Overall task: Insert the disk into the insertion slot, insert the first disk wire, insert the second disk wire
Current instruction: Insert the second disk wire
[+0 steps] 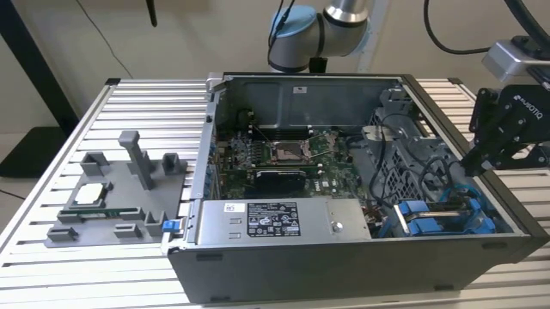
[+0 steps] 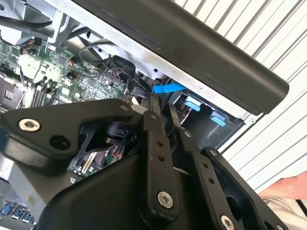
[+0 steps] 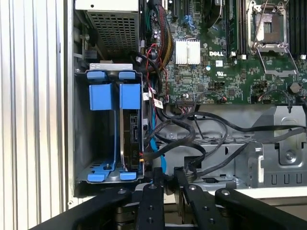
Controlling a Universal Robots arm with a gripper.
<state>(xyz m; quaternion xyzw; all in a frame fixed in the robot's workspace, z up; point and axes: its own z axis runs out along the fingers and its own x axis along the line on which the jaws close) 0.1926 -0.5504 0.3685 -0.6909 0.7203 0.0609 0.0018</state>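
In the first wrist view, one disk [image 3: 128,136] is seen seated in the insertion slot [image 3: 81,139] between two blue carriers [image 3: 101,96], and the one gripper [image 3: 166,173] is held nearly pressed together.

The disk [image 3: 130,139] (blue-framed, edge-on) sits inside the grey insertion slot [image 3: 81,143].

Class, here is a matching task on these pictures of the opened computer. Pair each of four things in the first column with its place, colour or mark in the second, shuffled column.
Things
1. hand
2. power-supply box
3. grey parts tray
4. latch tabs of the insertion slot

Descriptions
A. bright blue
B. on the slatted table, at the exterior view's left of the case
C. over the case's wall at the exterior view's right
D. bears a black-and-white sticker

Pairs: 1-C, 2-D, 3-B, 4-A
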